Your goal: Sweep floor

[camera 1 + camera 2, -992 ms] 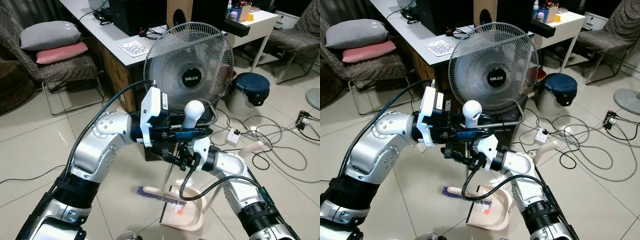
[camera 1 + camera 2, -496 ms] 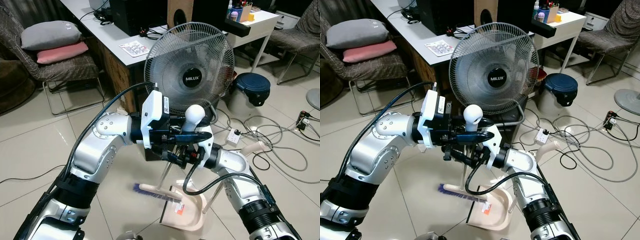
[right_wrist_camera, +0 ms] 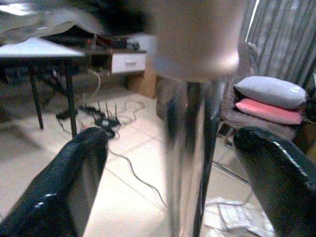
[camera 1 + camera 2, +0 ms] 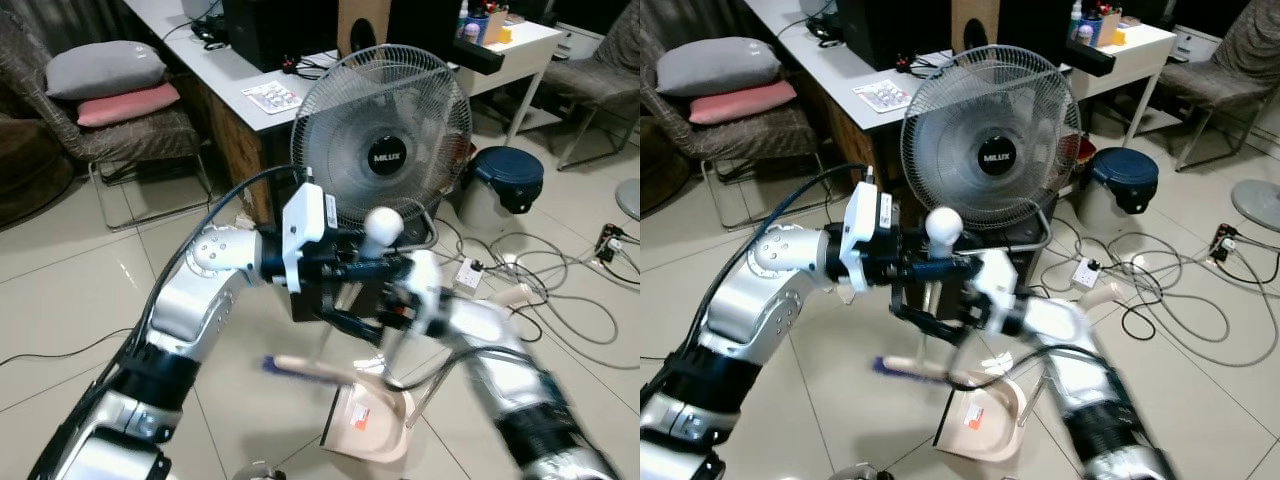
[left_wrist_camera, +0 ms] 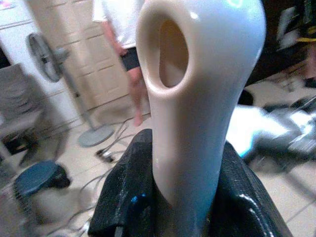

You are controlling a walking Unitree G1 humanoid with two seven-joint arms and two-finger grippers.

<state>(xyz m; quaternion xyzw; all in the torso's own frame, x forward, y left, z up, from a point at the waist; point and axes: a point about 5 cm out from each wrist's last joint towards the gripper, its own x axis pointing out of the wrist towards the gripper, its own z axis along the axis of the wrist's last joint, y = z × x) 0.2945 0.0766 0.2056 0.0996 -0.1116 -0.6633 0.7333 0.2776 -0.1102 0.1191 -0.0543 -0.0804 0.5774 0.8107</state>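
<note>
You had the left gripper (image 5: 190, 207) clamped on the broom handle (image 5: 197, 98) just under its rounded cream top, both black fingers (image 5: 126, 197) pressed against the plastic. The right gripper (image 3: 170, 163) stood wide apart around the shiny metal shaft (image 3: 190, 163) lower down, touching nothing. The broom (image 4: 372, 232) stood near upright in front of you, its purple-bristled head (image 4: 305, 369) on the tiled floor (image 4: 60, 290) just beside the beige dustpan (image 4: 368, 432).

My read: that broom was light and stiff, but the glossy cream top and polished shaft looked slippery, so one grip could let it twist. I'd have had you close the right gripper on the shaft for a second hold.

The dustpan looked empty apart from a label inside. The blue-lidded bin (image 4: 505, 182) to the right of the Milux fan (image 4: 381, 146) sat lidded, contents hidden.
</note>
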